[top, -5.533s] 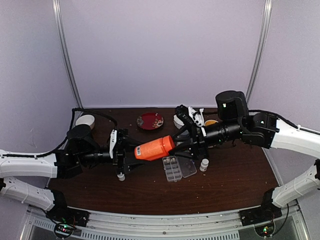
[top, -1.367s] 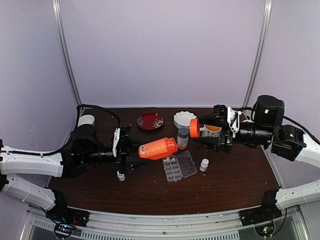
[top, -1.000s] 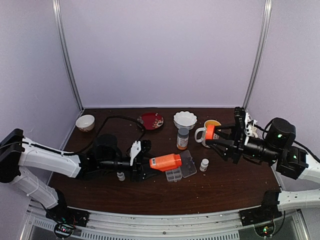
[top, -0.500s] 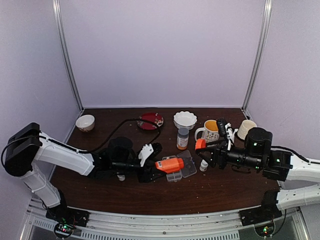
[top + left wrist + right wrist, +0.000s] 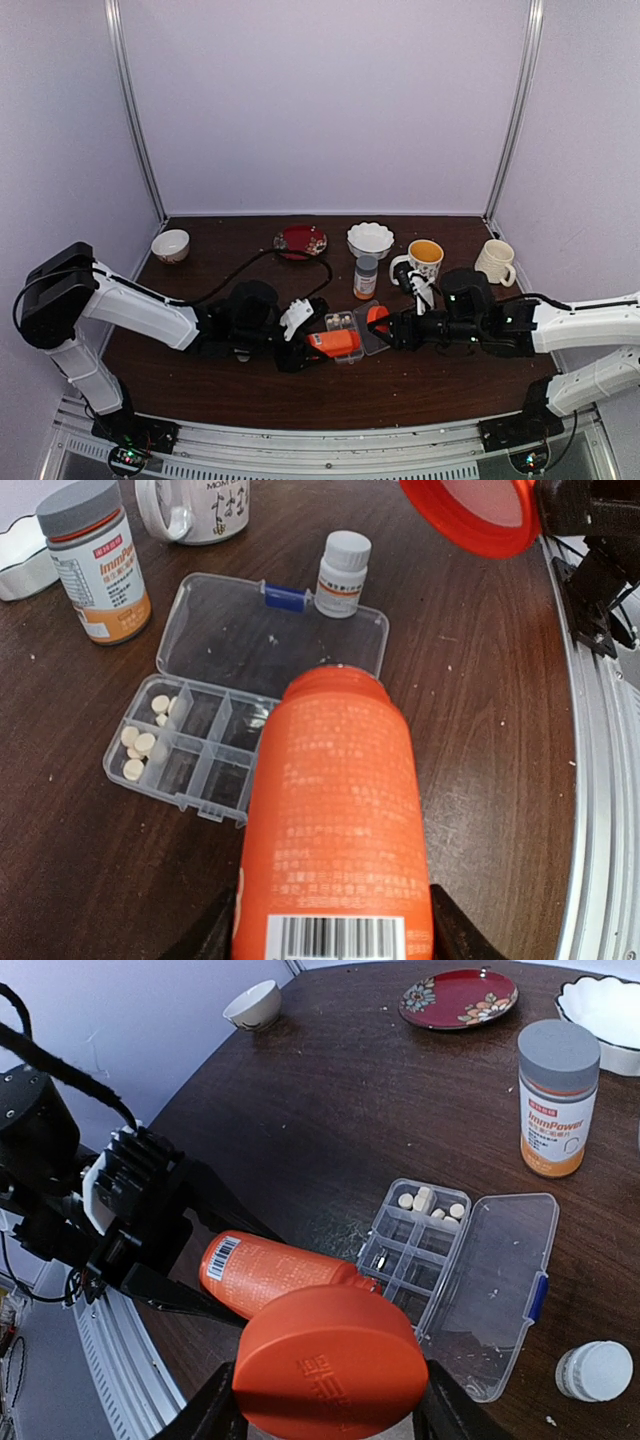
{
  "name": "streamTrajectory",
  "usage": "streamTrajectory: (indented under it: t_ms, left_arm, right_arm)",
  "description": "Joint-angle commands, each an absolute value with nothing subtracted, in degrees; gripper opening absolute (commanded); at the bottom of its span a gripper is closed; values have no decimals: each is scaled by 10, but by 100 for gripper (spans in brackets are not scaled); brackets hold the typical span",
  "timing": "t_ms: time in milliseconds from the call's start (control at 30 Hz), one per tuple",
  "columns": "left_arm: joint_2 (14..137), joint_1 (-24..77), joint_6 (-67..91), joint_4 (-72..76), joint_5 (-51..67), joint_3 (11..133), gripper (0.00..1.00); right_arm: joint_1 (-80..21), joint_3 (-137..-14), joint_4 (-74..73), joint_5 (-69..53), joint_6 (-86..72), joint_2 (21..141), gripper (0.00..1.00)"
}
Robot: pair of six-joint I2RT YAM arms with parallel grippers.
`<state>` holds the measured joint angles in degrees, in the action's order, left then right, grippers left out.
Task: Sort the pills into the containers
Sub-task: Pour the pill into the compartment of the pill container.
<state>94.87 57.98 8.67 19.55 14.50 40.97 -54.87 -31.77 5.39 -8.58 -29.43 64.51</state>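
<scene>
My left gripper (image 5: 330,932) is shut on the orange-red bottle (image 5: 330,810), which lies tilted with its open mouth over the clear pill box (image 5: 190,745). The box's containers sit beside its flat, open lid (image 5: 495,1280). Several pale pills (image 5: 140,745) lie in the cells at one end; the other cells look bare. My right gripper (image 5: 325,1405) is shut on the bottle's orange cap (image 5: 330,1360), held just above the bottle (image 5: 270,1270) and beside the box (image 5: 420,1245). From above, bottle (image 5: 333,343) and cap (image 5: 378,318) are a little apart at the box (image 5: 342,321).
A grey-capped bottle (image 5: 366,276) stands behind the box, and a small white bottle (image 5: 595,1370) stands by the lid. Two mugs (image 5: 425,258) (image 5: 497,260), a white bowl (image 5: 370,240), a red plate (image 5: 300,242) and a small bowl (image 5: 170,244) line the back.
Both arms have come in toward the pill box. The left has lowered the bottle until its mouth is over the cells. The right has carried the cap down from beside the mug.
</scene>
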Motion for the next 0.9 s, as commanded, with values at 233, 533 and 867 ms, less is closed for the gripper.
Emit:
streamTrajectory:
  t_ms: [233,533,867]
  left_arm:
    - [972,587,79,133,132,468,0]
    - [976,590,71,104,127,482,0]
    - [986,592,64,82,123,500,0]
  right_arm:
    - [-550,-407,45,-133,-319,783,0]
    - [-550,-409,44,-130,-326,783,0]
    - [-552,-427,14,-159,-308,838,0]
